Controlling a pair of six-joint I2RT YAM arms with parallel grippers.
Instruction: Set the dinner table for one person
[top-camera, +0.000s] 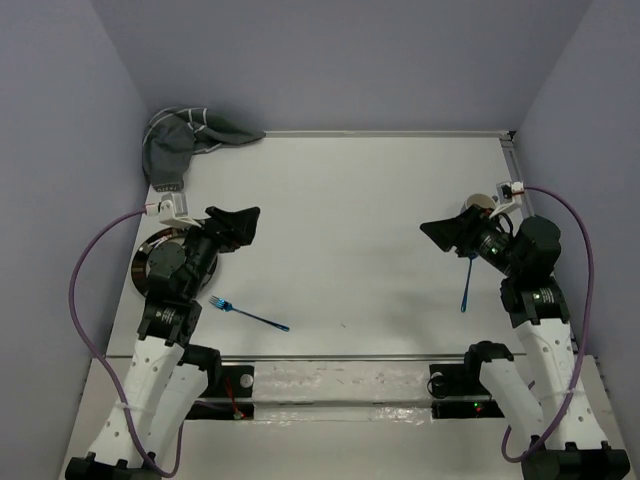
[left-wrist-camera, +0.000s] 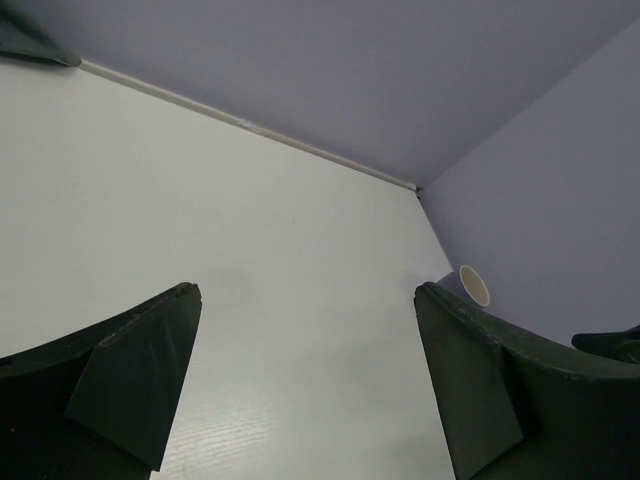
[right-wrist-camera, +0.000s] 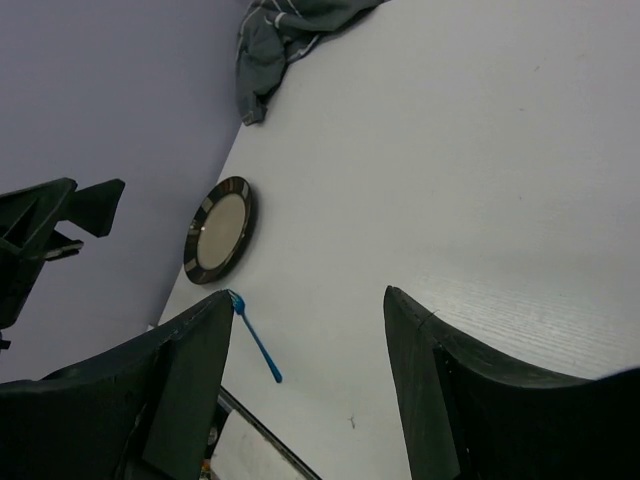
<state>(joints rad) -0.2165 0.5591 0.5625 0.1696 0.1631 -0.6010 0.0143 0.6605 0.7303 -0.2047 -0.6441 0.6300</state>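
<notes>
The white dinner table (top-camera: 350, 200) carries a dark-rimmed plate (top-camera: 148, 266) at the left, partly under my left arm. A blue fork (top-camera: 248, 314) lies near the front left. A second blue utensil (top-camera: 468, 285) lies at the right, under my right arm. A pale cup (top-camera: 481, 206) stands just behind my right gripper (top-camera: 443, 232). My left gripper (top-camera: 236, 224) hovers open and empty over the table. In the left wrist view the gripper (left-wrist-camera: 308, 300) is open, with the cup (left-wrist-camera: 473, 285) far off. In the right wrist view the gripper (right-wrist-camera: 308, 300) is open, with the plate (right-wrist-camera: 220, 230) and the fork (right-wrist-camera: 257, 345) beyond it.
A crumpled dark grey cloth with white stripes (top-camera: 190, 135) lies in the back left corner; it also shows in the right wrist view (right-wrist-camera: 290, 25). Lavender walls (top-camera: 330, 60) close in the table. A metal rail (top-camera: 340, 357) runs along the front edge.
</notes>
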